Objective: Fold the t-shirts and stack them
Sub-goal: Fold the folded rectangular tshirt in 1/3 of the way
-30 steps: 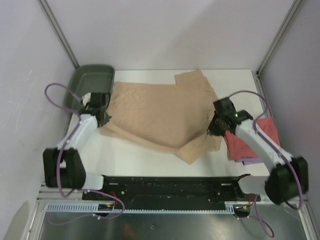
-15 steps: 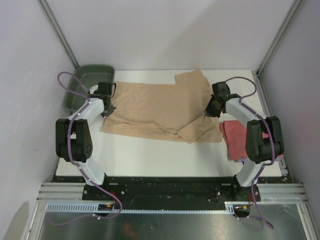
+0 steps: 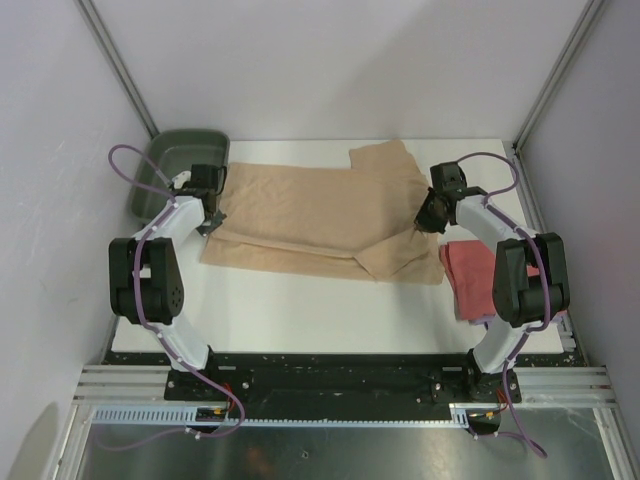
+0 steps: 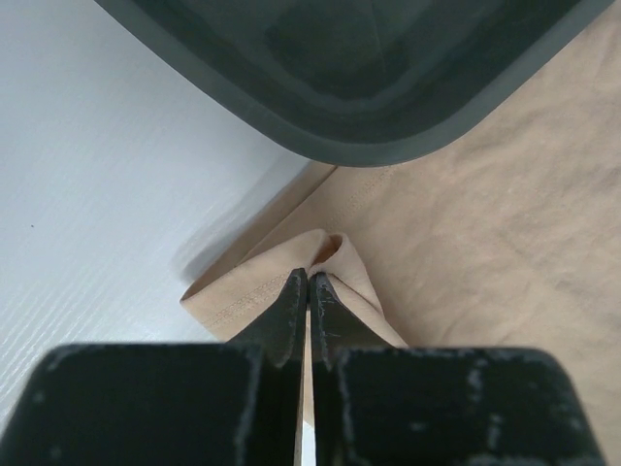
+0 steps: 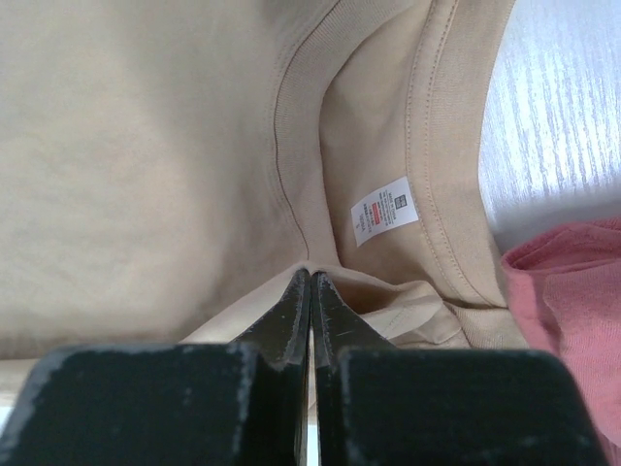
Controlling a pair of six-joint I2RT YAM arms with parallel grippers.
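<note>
**While both grippers pinch it, the tan t-shirt (image 3: 310, 215) lies partly folded across the table (image 3: 300, 310)**

Where the left gripper (image 4: 309, 282) shows in its wrist view, the two dark fingers are pressed together on a small raised pleat of tan cloth at the hemmed corner of the shirt. Just above that pinch, the shirt's edge runs under the rounded rim of the dark green tray (image 4: 369, 146), which fills the top of the frame. White table surface shows at the left.

In the right wrist view, the right gripper (image 5: 310, 277) is likewise closed, its tips clamping a fold of tan fabric just below the ribbed collar (image 5: 291, 126). A small white label (image 5: 381, 212) with a red mark sits inside the neckline, right of centre. The coral-red t-shirt (image 5: 572, 291) bunches at the lower right edge, just beside the tan cloth.

From above, the tan shirt spreads across the middle of the table. One sleeve points toward the upper centre, and its lower right part is doubled over. The left gripper holds its left edge beside the tray in the upper left corner. The right gripper holds its right side. The coral-red shirt lies folded at the right edge of the table, beneath the right arm.
</note>
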